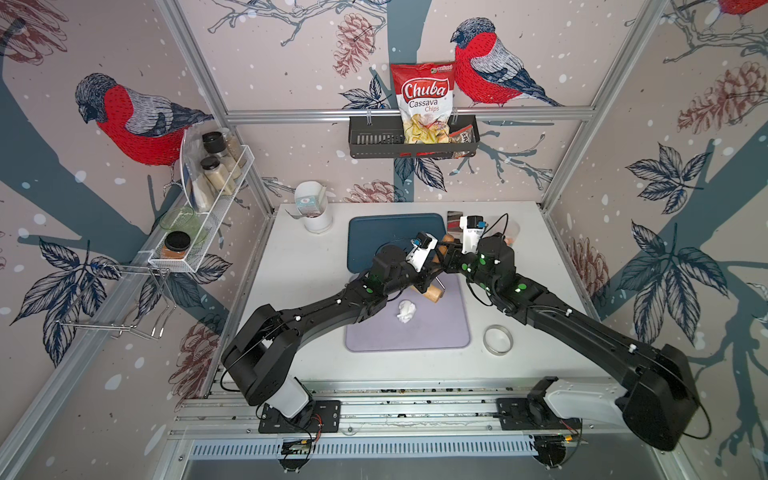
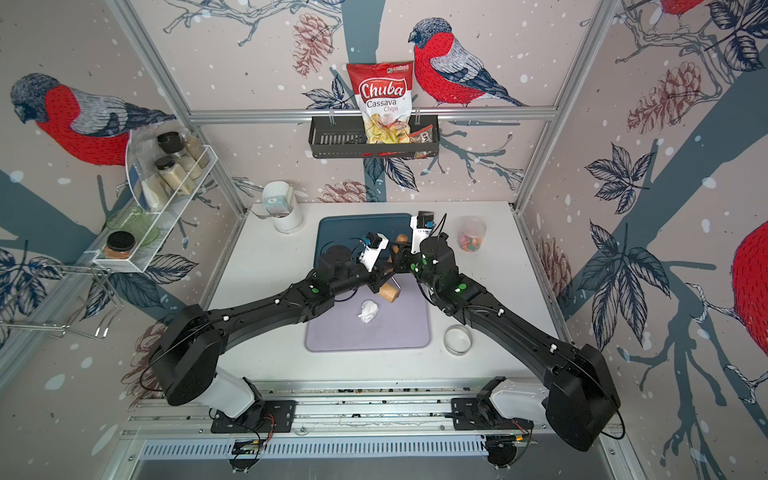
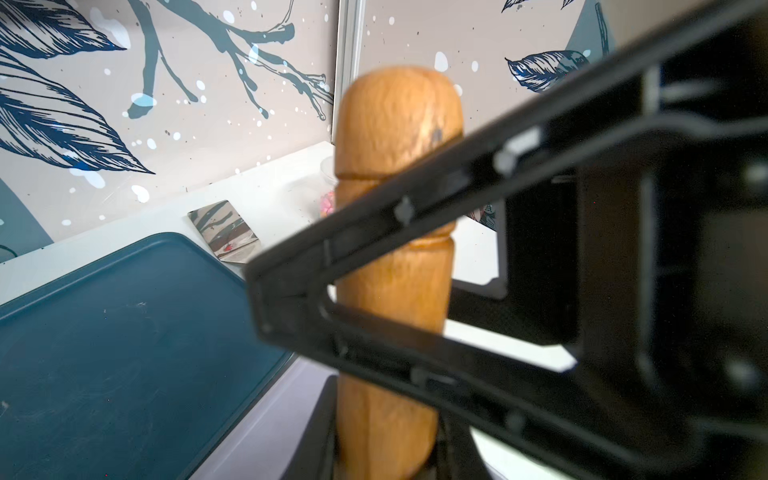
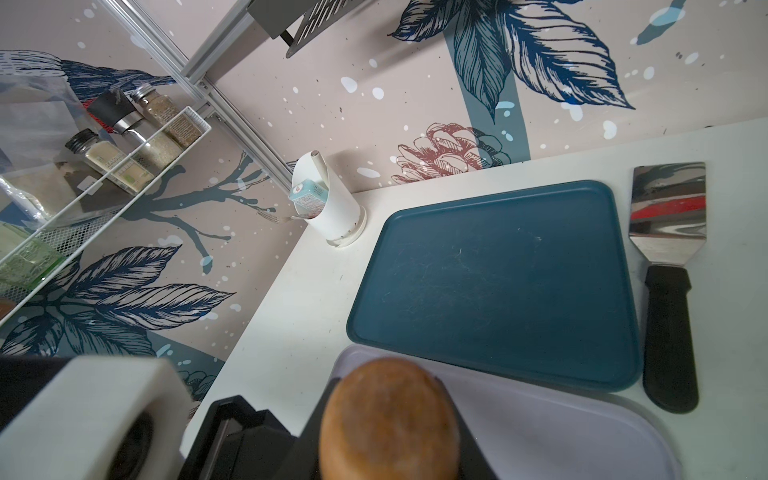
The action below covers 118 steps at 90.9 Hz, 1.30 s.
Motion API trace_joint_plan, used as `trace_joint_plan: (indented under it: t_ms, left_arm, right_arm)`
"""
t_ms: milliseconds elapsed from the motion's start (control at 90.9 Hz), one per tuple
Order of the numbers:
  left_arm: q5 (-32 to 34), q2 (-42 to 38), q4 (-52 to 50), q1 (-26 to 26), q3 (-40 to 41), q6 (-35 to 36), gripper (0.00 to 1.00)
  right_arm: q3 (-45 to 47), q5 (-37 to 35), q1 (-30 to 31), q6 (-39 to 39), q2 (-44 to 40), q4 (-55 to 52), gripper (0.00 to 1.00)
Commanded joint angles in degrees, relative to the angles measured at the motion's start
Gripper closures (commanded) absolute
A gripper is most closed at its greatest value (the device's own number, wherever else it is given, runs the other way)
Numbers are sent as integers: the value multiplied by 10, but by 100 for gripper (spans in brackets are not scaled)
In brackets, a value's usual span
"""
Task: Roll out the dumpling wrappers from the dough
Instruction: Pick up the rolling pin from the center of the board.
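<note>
Both arms meet over the far edge of the lilac tray [image 1: 436, 332], which lies on the white table [image 1: 291, 291] in front of the dark blue tray [image 1: 374, 232]. Between them they hold a wooden rolling pin [image 1: 434, 294], tilted so that its blunt near end hangs low above the lilac tray and its far handle rises toward the blue tray. Whether the low end touches the tray cannot be told.

The left gripper [image 1: 427, 284] is clamped on the pin's lower part; in the left wrist view its dark fingers [image 3: 326, 419] press against both sides of the wood. The right gripper [image 1: 442, 258] is closed around the pin higher up, near the handle, and in the right wrist view the pin's rounded end [image 4: 388, 415] sits between its black jaws.

The dough [image 1: 406, 311] is a lumpy, crumpled white mass resting on the lilac tray, a little left of its middle, just in front of the pin's near end and apart from it. Both top views show it so [image 2: 368, 311].

A metal ring cutter [image 1: 498, 339] lies on the table just off the lilac tray's right side. A steel spatula [image 4: 669, 249] with a black handle lies beside the blue tray's right edge
</note>
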State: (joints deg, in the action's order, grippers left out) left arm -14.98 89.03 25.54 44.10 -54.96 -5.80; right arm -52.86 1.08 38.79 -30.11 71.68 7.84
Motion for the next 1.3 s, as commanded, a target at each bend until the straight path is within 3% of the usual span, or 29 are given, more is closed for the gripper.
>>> trace_joint_plan:
  t_ms: [0,154,264,429,627,781,836,902,1090,1156,1288]
  left_arm:
    - [-4,-14,-5,-4,4,25,100]
    - [-83,-33,-18,-24,17,50,100]
    - [-118,-40,-39,-26,14,78,100]
    - [-141,-25,-66,-27,-8,98,100]
    - [-148,-11,-72,-26,-19,98,100]
    - [-136,-4,-95,-26,-38,104,100]
    - [-130,-5,-95,-25,-34,103,99]
    - [-129,-10,-97,-27,-32,98,71]
    - [-95,-70,-92,-35,15,40,43]
    - [-36,-111,-91,-44,55,-7,37]
    - [132,-200,-178,-53,125,-126,38]
  right_arm:
    - [-3,62,-21,-4,-3,-3,81]
    - [9,219,-84,10,-25,-16,39]
    - [18,265,-103,26,-33,-35,31]
    - [13,266,-88,47,-29,-42,29]
    - [-3,250,-73,49,11,-44,42]
    - [-12,237,-63,59,31,-57,72]
    - [-8,228,-64,56,28,-54,86]
    - [-2,215,-66,49,25,-45,100]
    - [27,164,-92,11,12,-18,100]
    - [38,124,-110,-9,9,-20,100]
    - [50,35,-120,-7,8,-42,100]
